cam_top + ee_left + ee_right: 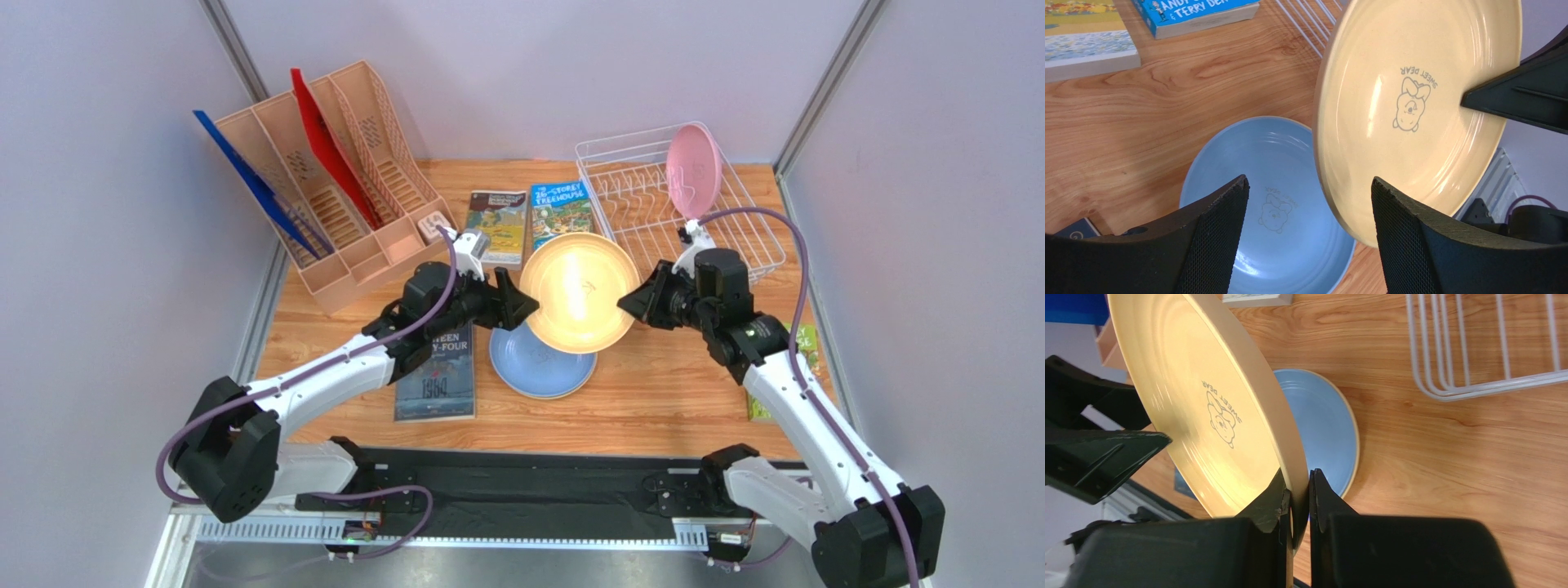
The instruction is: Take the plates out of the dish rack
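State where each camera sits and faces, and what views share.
Top external: above, behind the bases, looking down on left arm, right arm, dish rack, pink plate.
Left wrist: past its open left gripper toward the yellow plate.
Right wrist: along its right gripper, shut on that plate's rim.
Shared: yellow plate above blue plate.

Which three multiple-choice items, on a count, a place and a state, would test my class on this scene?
1. Plates standing in the dish rack: A none, B one, C three.
2. The light blue plate: A lies on the table, B stands in the rack, C hangs in a gripper.
3. The right gripper is: A open, B shut on nothing, C shut on the yellow plate.
Key: B, only the pink plate stands there; A, it lies flat on the wood; C, it pinches the rim.
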Robot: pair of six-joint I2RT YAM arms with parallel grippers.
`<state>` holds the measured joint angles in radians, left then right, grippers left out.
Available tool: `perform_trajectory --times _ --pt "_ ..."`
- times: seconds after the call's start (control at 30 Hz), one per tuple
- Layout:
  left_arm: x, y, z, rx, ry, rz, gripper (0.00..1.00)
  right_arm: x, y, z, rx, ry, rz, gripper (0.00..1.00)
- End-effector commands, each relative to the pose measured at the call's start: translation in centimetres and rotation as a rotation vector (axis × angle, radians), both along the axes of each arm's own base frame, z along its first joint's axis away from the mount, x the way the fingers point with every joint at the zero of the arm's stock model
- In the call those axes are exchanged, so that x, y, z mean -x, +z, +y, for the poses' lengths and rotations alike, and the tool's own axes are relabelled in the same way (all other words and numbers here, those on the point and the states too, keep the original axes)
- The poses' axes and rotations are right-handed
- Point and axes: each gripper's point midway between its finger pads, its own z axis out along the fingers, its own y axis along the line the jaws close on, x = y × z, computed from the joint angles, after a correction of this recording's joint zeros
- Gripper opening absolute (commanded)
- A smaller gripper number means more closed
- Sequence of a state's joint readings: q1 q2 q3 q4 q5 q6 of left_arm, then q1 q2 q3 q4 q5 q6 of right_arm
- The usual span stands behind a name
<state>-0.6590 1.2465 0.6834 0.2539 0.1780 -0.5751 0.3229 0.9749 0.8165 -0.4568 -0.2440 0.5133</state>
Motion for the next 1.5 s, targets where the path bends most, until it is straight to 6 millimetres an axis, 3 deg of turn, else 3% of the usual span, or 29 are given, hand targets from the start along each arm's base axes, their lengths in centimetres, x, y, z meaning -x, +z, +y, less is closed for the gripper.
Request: perform_trajectory --times 0.0,0.07,0.13,0.17,0.2,0.27,0.33,0.37,0.47,0.5,0.53,0.57,0.6,0.77,0.97,1.2,1.3,1.47 --pt "-0.1 2.6 -1.3 0.105 -0.030 -0.043 0.79 0.2 4.0 2.8 -0.180 0.094 -0.085 0.00" --pt "0.0 2.8 -1.3 0.127 -0.031 -0.053 0.76 0.5 3.8 3.1 -0.200 0.109 -0.077 0.00" --pt "0.1 2.8 -1.3 0.133 -0.032 -0.056 0.61 0.7 3.5 3.3 -0.212 0.117 -0.066 0.00" --pt "0.1 2.9 -1.3 0.135 -0.034 -0.059 0.51 0.7 3.4 3.4 -0.214 0.123 -0.065 0.01" --pt "0.0 2.9 -1.2 0.133 -0.028 -0.059 0.22 0.9 3.2 3.6 -0.220 0.135 -0.056 0.01" --pt "0.0 2.8 -1.1 0.129 -0.023 -0.061 0.00 1.0 3.1 3.8 -0.225 0.147 -0.043 0.07" --pt "0.1 2.4 -0.9 0.119 -0.021 -0.057 0.00 0.9 3.0 3.7 -0.217 0.140 -0.041 0.22" --pt "-0.1 2.5 -0.5 0.113 0.004 -0.062 0.00 0.8 3.1 3.3 -0.191 0.133 -0.054 0.38" --pt "-0.2 1.4 0.7 0.052 0.055 -0.054 0.00 -0.5 3.4 0.9 -0.067 0.026 -0.094 0.64" --pt "-0.3 0.9 1.1 0.032 0.070 -0.047 0.00 -1.0 2.7 -1.0 0.015 -0.065 -0.082 0.66" --pt "-0.2 0.1 1.5 0.005 0.085 -0.029 0.00 -1.7 4.5 -2.0 0.051 -0.114 -0.127 0.67" --pt "-0.4 -0.2 2.0 -0.013 0.106 -0.030 0.00 -2.1 4.8 -3.0 0.095 -0.153 -0.141 0.70" --pt "-0.3 -0.6 2.2 -0.026 0.110 -0.025 0.00 -2.9 5.2 -4.8 0.177 -0.221 -0.175 0.71" --pt "-0.2 -3.5 2.5 -0.065 0.132 0.042 0.00 -5.5 7.8 -8.7 0.341 -0.397 -0.243 0.74" --pt "-0.1 -6.5 2.5 -0.100 0.141 0.117 0.00 -8.5 9.3 -10.0 0.417 -0.487 -0.254 0.74" --pt "0.4 -7.9 2.4 -0.139 0.137 0.204 0.00 -13.3 9.8 -10.8 0.499 -0.559 -0.244 0.75" --pt "0.5 -8.4 2.6 -0.173 0.143 0.236 0.15 -14.4 10.0 -12.2 0.557 -0.612 -0.241 0.75" --pt "0.6 -8.8 2.6 -0.202 0.129 0.265 0.51 -17.3 9.0 -14.5 0.603 -0.690 -0.196 0.75"
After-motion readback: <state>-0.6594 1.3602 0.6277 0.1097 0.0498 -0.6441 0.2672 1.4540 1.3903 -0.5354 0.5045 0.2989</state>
